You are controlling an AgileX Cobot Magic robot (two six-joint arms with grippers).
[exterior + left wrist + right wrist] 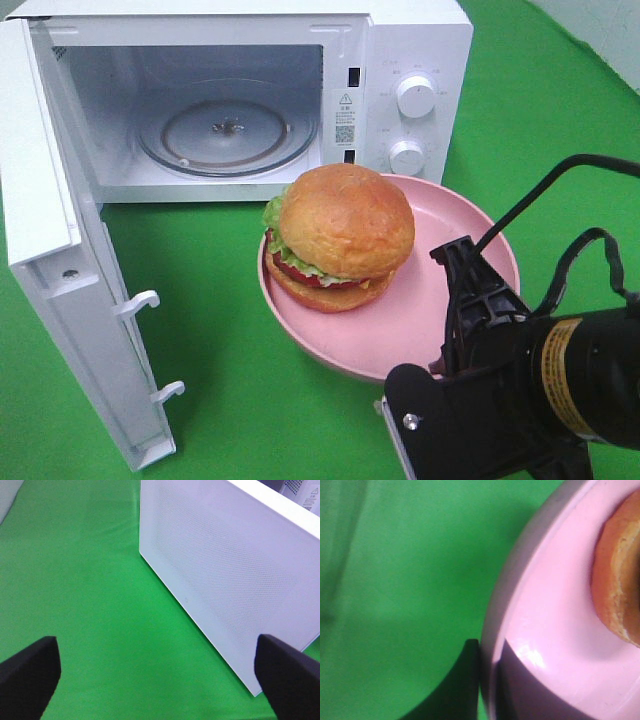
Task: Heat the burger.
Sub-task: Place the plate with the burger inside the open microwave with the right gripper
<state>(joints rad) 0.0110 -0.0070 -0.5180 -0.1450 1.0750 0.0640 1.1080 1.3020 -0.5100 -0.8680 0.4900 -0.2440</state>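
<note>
Gripping the rim of the round pink plate [470, 240], the closed right pincer [487, 680] should next lift the golden-bunned burger [340, 235] into the open white microwave [420, 40].

This looks like a robot test lab set up as a small kitchen corner. A white microwave [410, 50] stands on a counter [220, 300] fully covered with bright green cloth [75, 580], and a black robot arm [570, 380] with cables reaches over it.

microwave [420, 50] | door [60, 300] open; burger [340, 235] on pink plate [400, 320]; right arm [520, 400] over rim
</note>
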